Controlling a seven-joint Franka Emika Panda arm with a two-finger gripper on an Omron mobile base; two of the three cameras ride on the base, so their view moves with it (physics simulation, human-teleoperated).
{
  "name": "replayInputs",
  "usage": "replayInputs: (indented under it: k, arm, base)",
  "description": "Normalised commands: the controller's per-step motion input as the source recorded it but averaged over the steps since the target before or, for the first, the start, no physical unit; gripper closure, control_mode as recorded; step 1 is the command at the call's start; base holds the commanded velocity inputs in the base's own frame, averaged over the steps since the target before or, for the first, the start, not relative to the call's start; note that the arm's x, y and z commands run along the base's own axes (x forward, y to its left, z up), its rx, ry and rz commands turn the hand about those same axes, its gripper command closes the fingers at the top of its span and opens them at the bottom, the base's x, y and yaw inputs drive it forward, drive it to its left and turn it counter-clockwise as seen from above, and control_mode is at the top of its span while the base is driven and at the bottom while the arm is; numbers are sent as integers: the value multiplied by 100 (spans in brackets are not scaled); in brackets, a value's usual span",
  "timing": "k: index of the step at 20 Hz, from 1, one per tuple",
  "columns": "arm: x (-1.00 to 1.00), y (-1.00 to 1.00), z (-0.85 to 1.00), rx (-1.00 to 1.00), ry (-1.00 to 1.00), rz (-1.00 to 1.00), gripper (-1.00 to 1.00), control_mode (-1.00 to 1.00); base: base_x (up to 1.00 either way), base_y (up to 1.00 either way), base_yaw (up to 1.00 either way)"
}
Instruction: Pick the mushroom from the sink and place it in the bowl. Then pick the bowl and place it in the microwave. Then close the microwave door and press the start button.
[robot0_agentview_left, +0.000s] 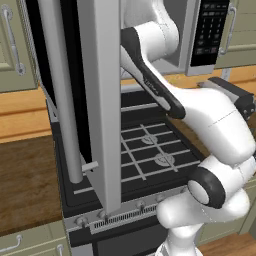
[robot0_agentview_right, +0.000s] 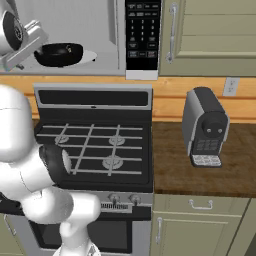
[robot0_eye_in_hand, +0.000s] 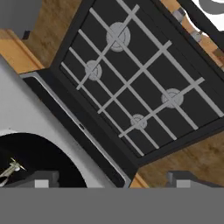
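The microwave (robot0_agentview_right: 116, 35) stands open above the stove, and its silver-framed microwave door (robot0_agentview_left: 102, 100) swings out toward me with its bar handle (robot0_agentview_left: 62, 90). Inside, the black bowl (robot0_agentview_right: 61, 54) rests on the white turntable. My hand (robot0_agentview_right: 22, 42) hovers just left of the bowl at the microwave's mouth. In the hand view the bowl (robot0_eye_in_hand: 39, 155) lies at the lower left with a small pale thing (robot0_eye_in_hand: 11, 168) in it, seemingly the mushroom. My gripper (robot0_eye_in_hand: 113, 179) is open and holds nothing. The sink is out of view.
The black gas stove (robot0_agentview_right: 95, 142) lies directly below the microwave. A grey coffee machine (robot0_agentview_right: 205, 127) stands on the wooden counter (robot0_agentview_right: 200, 175) to the right. The keypad panel (robot0_agentview_right: 142, 32) runs down the microwave's right side. Green cabinets (robot0_agentview_right: 215, 35) flank it.
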Motion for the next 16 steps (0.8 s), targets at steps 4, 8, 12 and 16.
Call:
replayInputs:
  k: [4,8,12,16]
  arm:
    - [-100,-70,-78,-2,-20,24,-100,-100]
    - [-100,-38,-40,-4,-22,30,-100,-100]
    - [-100,-25,-76,-7,-19,42,-100,-100]
    - [-100,2,-87,-26,-21,44,-100,-100]
  base:
    - [0,0,0]
    - [0,0,0]
    - [0,0,0]
    - [0,0,0]
